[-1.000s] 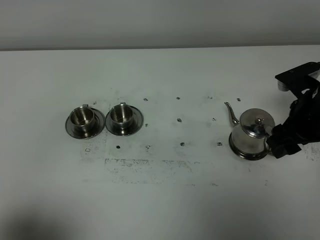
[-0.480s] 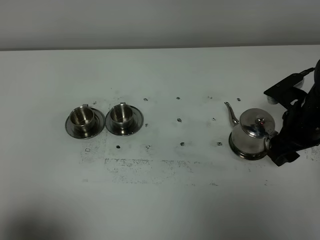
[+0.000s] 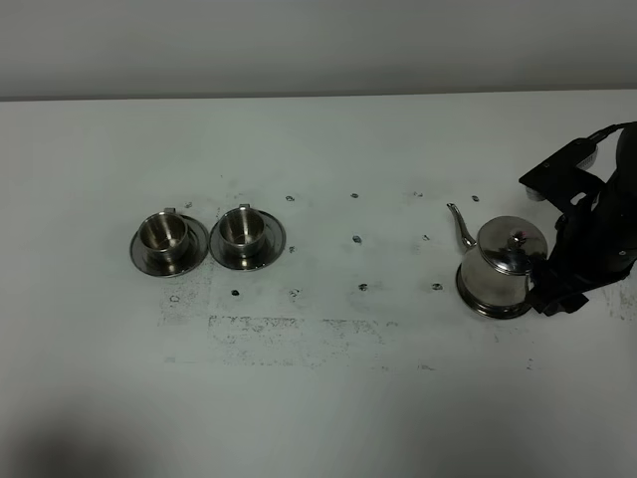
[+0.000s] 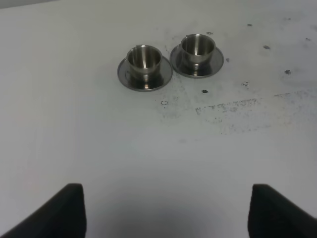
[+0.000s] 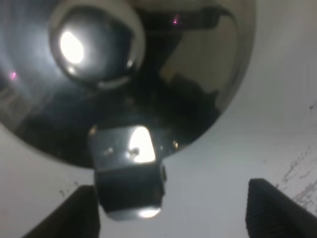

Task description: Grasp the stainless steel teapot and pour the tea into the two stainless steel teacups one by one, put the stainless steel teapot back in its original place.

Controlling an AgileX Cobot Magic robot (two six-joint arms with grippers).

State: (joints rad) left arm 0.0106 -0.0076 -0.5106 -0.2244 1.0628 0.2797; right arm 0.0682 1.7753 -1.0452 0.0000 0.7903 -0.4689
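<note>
a: high view, left to right. the left teacup [image 3: 162, 235] and the right teacup [image 3: 239, 229] stand upright on their saucers [image 3: 139, 254], side by side; whether the saucers touch cannot be told. no tea shows in either. the left gripper [image 4: 168, 213] hangs well back from them, fingers spread wide, nothing between them.

b: and the pot?

a: the stainless steel teapot [image 3: 503, 264] stands upright at the right of the table [image 3: 328, 398], lid [image 3: 516, 242] on, spout [image 3: 460, 224] aimed toward the cups. the right gripper [image 5: 173, 213] is at its back, jaws spread wide with the ring handle [image 5: 128, 173] between them, not closed on it. it holds nothing.

b: handling?

a: judged: rigid, polished, so slippery. the fill is hidden under the lid, so weight is unknown. the body will likely want to swing below the handle. best hold is square across the ring, close to the body.

b: obstructions?

a: bare table with small dark marks [image 3: 362, 287] between pot and cups. to reach the left teacup the spout probably crosses the right one, a drip risk. the lid may shift on tilting.
</note>
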